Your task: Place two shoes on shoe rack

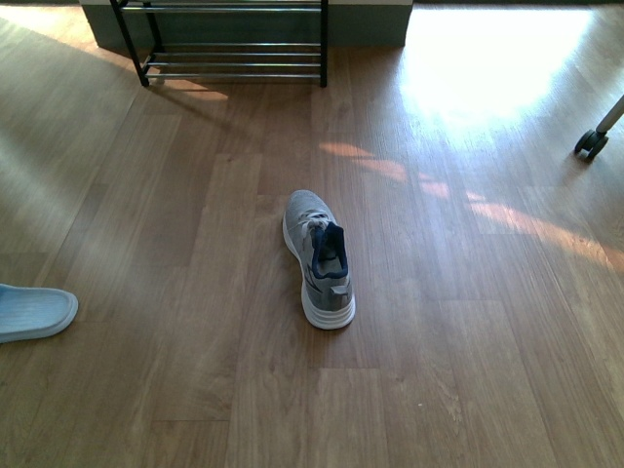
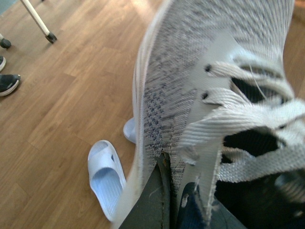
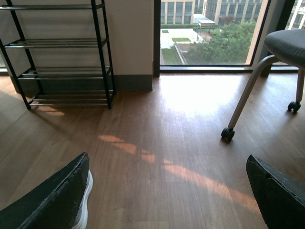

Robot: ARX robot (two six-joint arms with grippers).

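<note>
Closest to you, the left gripper (image 2: pixel 174 207) is clamped on the held sneaker (image 2: pixel 200 86). One dark finger presses the knit side by the laces, and the other seems to sit inside the collar. That pinch on the upper probably lets the shoe hang with its toe forward, so the sole can land flat on the rods. The floor looks well below it, so I judge it lifted (the front view shows neither this shoe nor the arm). Under it lies a pale blue slide sandal (image 2: pixel 105 179), clear of the grip.

Your right gripper (image 3: pixel 167 160) hangs low with its jaws spread wide and nothing between them. The white sole of the floor sneaker (image 1: pixel 317 255) is just beside one finger, which reads as lining up to straddle that shoe. That sneaker stands upright on the wooden floor (image 1: pixel 468 370), toe toward the rack.

Farthest off, the shoe rack (image 3: pixel 62 52) stands against the wall. Every shelf that shows is bare, so neither shoe is placed yet. A chair caster (image 3: pixel 228 134) sits well apart to the right.
</note>
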